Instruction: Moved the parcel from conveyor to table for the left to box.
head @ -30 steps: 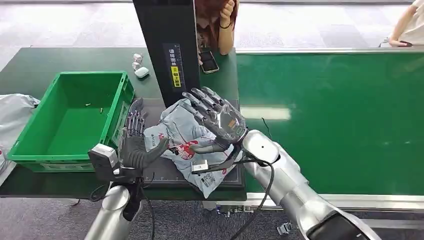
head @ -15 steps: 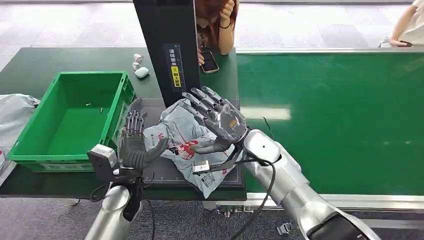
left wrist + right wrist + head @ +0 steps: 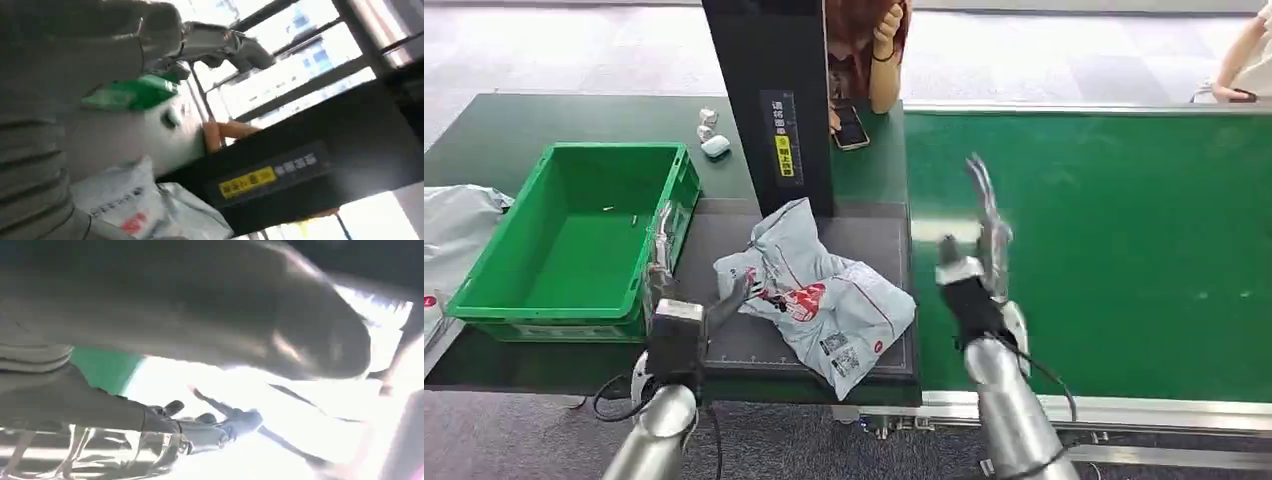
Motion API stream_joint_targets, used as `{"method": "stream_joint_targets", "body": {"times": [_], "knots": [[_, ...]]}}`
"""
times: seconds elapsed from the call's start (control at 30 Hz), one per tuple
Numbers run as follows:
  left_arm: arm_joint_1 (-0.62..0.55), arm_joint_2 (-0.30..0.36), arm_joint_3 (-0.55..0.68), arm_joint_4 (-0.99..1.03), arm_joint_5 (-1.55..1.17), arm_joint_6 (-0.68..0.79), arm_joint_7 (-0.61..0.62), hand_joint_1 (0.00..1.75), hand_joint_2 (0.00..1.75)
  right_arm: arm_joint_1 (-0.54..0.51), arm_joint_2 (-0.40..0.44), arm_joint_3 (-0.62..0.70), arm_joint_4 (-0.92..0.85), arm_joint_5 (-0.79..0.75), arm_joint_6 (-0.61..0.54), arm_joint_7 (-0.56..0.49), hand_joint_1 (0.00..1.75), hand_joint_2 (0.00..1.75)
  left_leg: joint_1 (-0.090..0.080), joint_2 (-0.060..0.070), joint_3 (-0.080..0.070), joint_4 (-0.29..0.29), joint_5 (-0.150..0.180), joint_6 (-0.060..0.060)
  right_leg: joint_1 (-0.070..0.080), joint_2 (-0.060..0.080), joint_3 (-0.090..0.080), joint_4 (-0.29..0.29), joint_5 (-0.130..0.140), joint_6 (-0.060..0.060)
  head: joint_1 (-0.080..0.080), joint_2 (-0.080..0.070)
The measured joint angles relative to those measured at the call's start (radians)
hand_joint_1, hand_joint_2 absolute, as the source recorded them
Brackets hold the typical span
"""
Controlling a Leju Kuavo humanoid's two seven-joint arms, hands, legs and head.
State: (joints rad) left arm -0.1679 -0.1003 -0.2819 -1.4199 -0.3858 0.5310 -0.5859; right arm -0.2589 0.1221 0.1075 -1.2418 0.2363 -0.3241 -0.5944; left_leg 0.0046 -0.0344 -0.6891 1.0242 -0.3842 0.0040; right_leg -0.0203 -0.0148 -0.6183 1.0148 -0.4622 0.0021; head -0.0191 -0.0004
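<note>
Right hand has left the parcel and swung right, now over the conveyor just right of centre of the frame, edge-on, fingers straight and pointing up, holding nothing. Whole picture has shifted slightly too, so the camera has moved.

Left hand at lower left centre, beside the parcel's left edge; one finger reaches toward the parcel, contact not clear. The hand is edge-on above the wrist block, fingers straight, so it is open, holding nothing. Left wrist view is blurred: grey thumb, parcel just beyond it.

Parcel: grey bag, red print, crumpled, lying free on the dark mat on the table, centre of frame, at the foot of the black post. One corner overhangs the near edge.

Green bin at left, just beside the mat. Another grey bag at far left edge.

Phone and small white items on the table at upper centre. Person behind the post; another person's arm at upper right.
</note>
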Motion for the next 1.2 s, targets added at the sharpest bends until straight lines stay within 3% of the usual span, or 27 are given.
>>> {"method": "stream_joint_targets", "body": {"times": [0.1,0.17,0.23,0.37,0.53,0.7,0.87,1.2], "knots": [[0.024,0.007,-0.001,-0.001,0.002,-0.010,0.010,0.00,1.75,0.120,-0.005,-0.041,-0.084,-0.622,0.003,-0.010,0.00,0.00,-0.003,0.009,-0.004,0.000,-0.002,-0.001,-0.002,0.009,-0.005,0.001,0.004,-0.001,0.002,0.000],[0.025,0.006,-0.006,-0.001,0.002,-0.017,0.010,0.00,1.75,0.149,-0.005,-0.042,-0.123,-0.761,-0.006,-0.002,0.00,0.00,-0.003,0.017,-0.004,0.001,-0.004,0.002,-0.003,0.015,-0.007,0.000,0.005,-0.001,0.002,0.000],[0.026,0.006,-0.010,-0.001,0.005,-0.018,0.010,0.00,1.75,0.168,-0.005,-0.045,-0.150,-0.684,-0.009,0.001,0.00,0.00,-0.003,0.018,-0.004,0.001,-0.005,0.001,-0.003,0.016,-0.008,0.000,0.004,-0.001,0.002,0.000],[0.027,0.005,-0.016,-0.001,0.001,-0.018,0.010,0.00,1.75,0.184,-0.005,-0.050,-0.178,-0.279,-0.020,0.007,0.00,0.00,-0.003,0.018,-0.004,0.000,-0.005,0.000,-0.002,0.016,-0.008,0.000,0.003,-0.002,0.002,0.000],[0.026,0.007,-0.020,-0.002,-0.113,0.058,0.000,0.00,1.75,0.203,-0.008,-0.050,-0.203,-0.258,-0.015,0.036,0.00,0.00,-0.002,0.018,-0.003,0.000,-0.005,0.000,-0.002,0.016,-0.008,0.001,0.003,-0.002,0.002,0.000],[0.027,0.013,-0.048,-0.032,-0.106,-0.008,-0.017,0.00,1.75,0.212,-0.011,-0.050,-0.210,-0.233,0.000,0.054,0.00,0.00,-0.002,0.018,-0.004,0.000,-0.005,0.000,-0.002,0.016,-0.008,0.001,0.003,-0.002,0.002,0.000],[0.027,0.002,-0.055,-0.091,-0.018,0.155,-0.106,0.00,1.75,0.215,-0.011,-0.049,-0.223,-0.187,0.004,0.063,0.00,0.00,-0.002,0.018,-0.004,0.000,-0.005,0.000,-0.002,0.016,-0.008,0.000,0.003,-0.001,0.003,0.000],[0.027,-0.002,-0.055,-0.132,-0.001,0.167,-0.113,0.00,1.75,0.224,-0.011,-0.047,-0.238,-0.179,0.004,0.065,0.00,0.00,-0.002,0.018,-0.003,0.000,-0.005,0.000,-0.002,0.016,-0.007,0.001,0.003,-0.002,0.002,0.000]]}}
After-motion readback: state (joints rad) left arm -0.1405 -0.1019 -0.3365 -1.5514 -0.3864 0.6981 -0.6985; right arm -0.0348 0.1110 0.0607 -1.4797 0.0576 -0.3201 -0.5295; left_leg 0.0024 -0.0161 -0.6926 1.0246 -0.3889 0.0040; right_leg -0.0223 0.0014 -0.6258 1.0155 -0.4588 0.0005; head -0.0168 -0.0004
